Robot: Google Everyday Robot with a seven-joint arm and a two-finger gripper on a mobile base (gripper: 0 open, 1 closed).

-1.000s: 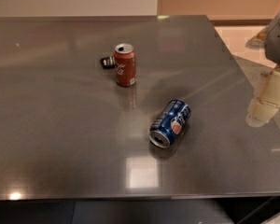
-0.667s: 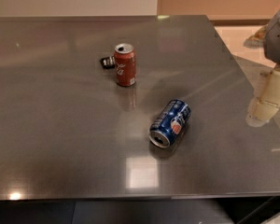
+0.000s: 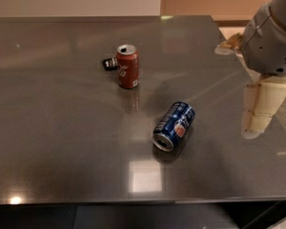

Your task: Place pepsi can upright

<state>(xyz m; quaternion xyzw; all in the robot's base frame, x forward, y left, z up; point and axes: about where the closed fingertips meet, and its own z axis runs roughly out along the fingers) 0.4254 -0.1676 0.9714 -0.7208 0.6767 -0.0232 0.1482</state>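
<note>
Right of one pepsi can [image 3: 174, 126] and one red can [image 3: 127, 67], jaws hover.

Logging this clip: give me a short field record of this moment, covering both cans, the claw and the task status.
pepsi can: lying on its side, right of table centre, one silver end toward the camera
red can: upright, farther back and to the left, apart from the pepsi can
small dark object: just left of the red can, identity unclear
claw: by the table's right edge, right of the pepsi can, not touching it
table: dark, glossy
task status: can not yet upright
</note>
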